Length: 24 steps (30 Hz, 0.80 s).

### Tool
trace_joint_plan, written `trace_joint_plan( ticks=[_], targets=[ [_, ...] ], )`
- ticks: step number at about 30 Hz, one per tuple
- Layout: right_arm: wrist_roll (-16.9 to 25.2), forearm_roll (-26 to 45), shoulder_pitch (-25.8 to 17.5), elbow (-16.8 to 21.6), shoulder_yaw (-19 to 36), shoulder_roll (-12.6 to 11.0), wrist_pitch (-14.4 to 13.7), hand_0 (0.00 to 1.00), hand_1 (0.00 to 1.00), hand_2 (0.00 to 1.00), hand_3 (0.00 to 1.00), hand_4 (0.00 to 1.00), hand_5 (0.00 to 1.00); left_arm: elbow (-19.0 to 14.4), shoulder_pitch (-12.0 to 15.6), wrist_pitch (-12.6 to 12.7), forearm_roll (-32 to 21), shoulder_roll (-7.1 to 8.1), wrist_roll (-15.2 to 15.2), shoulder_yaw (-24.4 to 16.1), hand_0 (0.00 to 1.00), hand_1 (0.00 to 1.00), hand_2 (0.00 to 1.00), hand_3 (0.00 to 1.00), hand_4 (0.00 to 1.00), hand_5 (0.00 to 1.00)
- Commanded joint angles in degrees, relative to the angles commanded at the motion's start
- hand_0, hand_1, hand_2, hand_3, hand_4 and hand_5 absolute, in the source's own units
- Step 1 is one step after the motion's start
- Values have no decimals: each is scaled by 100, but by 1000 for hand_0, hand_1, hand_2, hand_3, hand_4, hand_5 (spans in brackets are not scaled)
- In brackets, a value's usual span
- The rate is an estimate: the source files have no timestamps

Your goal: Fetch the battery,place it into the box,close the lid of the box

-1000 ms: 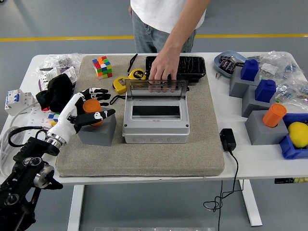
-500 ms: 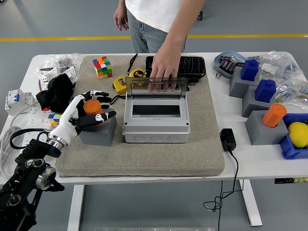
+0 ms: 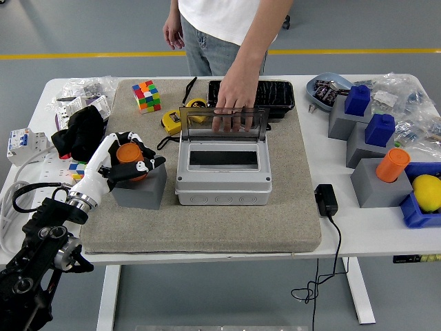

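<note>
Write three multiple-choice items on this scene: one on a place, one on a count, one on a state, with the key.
1. Where does the orange cylinder under the left hand sit?
A. on a grey block left of the box
B. inside the box
C. in the black tray

2. How many blue-topped grey blocks stand at the table's right?
A. one
B. two
C. four

3. How is the lid of the grey box?
A. shut flat
B. lifted off
C. raised, held by the person's hand

Key: 1 A, the grey block carries it; 2 B, two blue tops show; 3 C, the clear lid stands up under the person's fingers.
</note>
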Motion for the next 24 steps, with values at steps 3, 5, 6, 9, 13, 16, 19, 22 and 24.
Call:
trace_joint_plan(
  ticks=[3,5,6,9,13,16,19,22,24],
  targets=[
    [1,-8,5,0,16,0,-4,818,771,752,799,998,998,21,-5,45,-29,-5,-34,9,145,215,183,145,998,2],
    [4,-11,8,5,28,2,-7,818,771,752,799,998,998,27,-9,72,-31,-8,-45,13,145,215,183,145,998,2],
    [5,-17,11,6,41,4,-8,818,769,752,799,998,998,31,-11,83,-36,-10,-50,18,79,106,123,62,998,2],
    [6,-29,17,6,63,3,-8,818,769,752,799,998,998,51,-18,102,-46,-20,-59,25,79,106,123,62,998,2],
    [2,-45,21,4,91,-2,-8,818,770,752,799,998,998,86,-27,197,-118,-25,-96,77,52,61,93,44,998,2],
    [-1,-48,21,4,101,-5,-9,818,770,752,799,998,998,82,-31,263,-153,-30,-122,90,52,61,93,44,998,2],
    [1,-49,17,2,102,-3,-7,818,770,751,799,998,998,74,-44,311,-166,-33,-139,86,37,43,84,38,998,2],
    [5,-49,15,2,103,0,-7,818,770,751,799,998,998,68,-67,349,-180,-38,-161,79,37,43,84,38,998,2],
    [6,-44,17,1,95,0,-7,818,770,752,799,998,998,66,-80,385,-198,-43,-177,77,24,24,72,32,998,2]
  ],
)
